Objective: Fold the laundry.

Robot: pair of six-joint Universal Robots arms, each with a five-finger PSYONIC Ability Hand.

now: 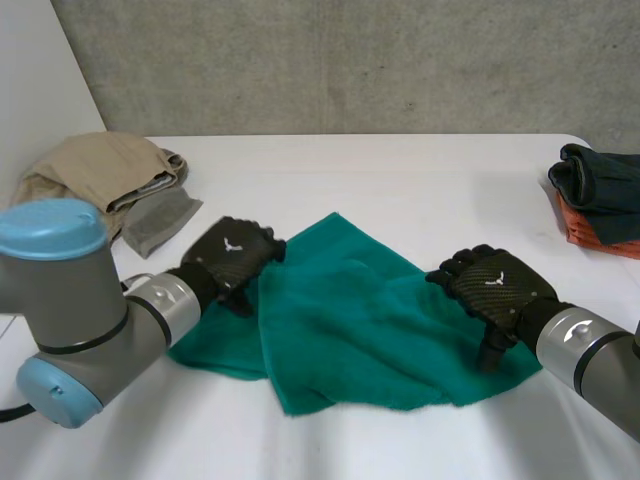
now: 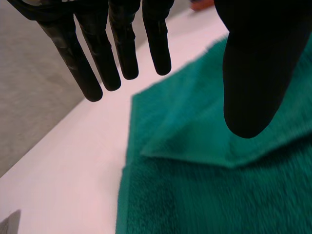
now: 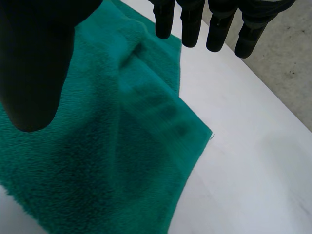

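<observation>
now, towel, left robot hand, right robot hand

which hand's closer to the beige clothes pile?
Left. The left hand is at the edge of the towel nearest the beige pile; the right hand is at the opposite edge.

The green towel is fuzzy, napped cloth, the white table smooth and matt, the wall rough concrete.
</observation>
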